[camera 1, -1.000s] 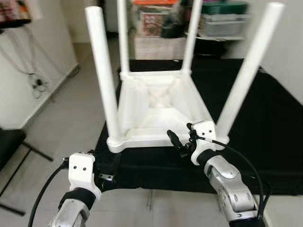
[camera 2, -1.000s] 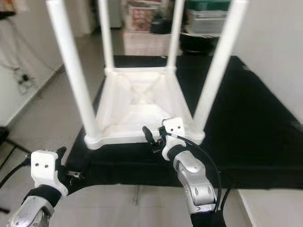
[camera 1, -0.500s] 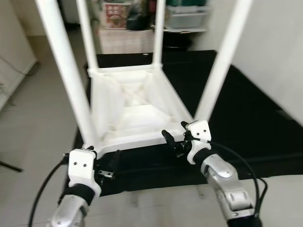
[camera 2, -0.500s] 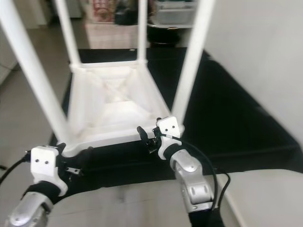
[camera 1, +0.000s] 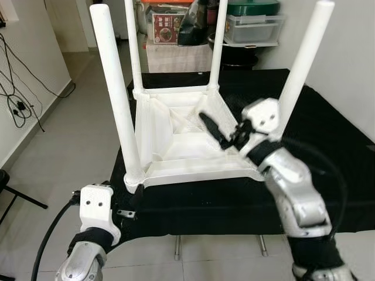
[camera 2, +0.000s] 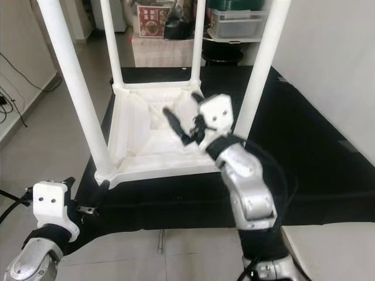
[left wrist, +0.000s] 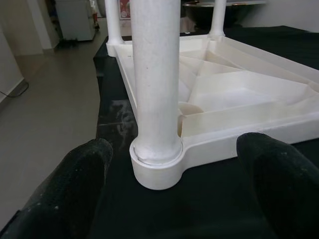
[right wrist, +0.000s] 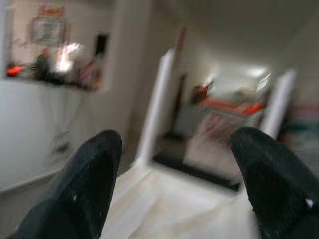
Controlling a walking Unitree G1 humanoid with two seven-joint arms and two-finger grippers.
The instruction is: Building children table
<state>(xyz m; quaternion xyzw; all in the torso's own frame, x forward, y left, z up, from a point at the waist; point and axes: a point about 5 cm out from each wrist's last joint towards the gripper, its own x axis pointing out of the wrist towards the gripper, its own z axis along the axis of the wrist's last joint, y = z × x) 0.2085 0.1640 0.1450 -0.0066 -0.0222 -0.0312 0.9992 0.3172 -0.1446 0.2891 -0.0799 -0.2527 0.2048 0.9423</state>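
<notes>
A white children's table (camera 1: 193,171) lies upside down on a black cloth (camera 1: 334,146), its four legs pointing up. My left gripper (camera 2: 86,187) is low at the near left corner and open. In the left wrist view its fingers (left wrist: 75,184) stand on either side of the near left leg (left wrist: 154,74), not touching it. My right gripper (camera 2: 181,117) is raised over the table's ribbed underside, beside the near right leg (camera 1: 302,64). It is open and holds nothing; the right wrist view is blurred.
Shelves with boxes (camera 1: 170,26) and a clear bin (camera 1: 252,26) stand behind the table. Cables (camera 1: 17,99) hang on the left wall, above bare floor (camera 1: 70,146). A black stand leg (camera 1: 20,196) crosses the floor at the left. A white wall (camera 1: 357,58) is close on the right.
My right gripper has risen from the table's near rim to above its underside. The left gripper stays by the near left leg. The head camera has shifted.
</notes>
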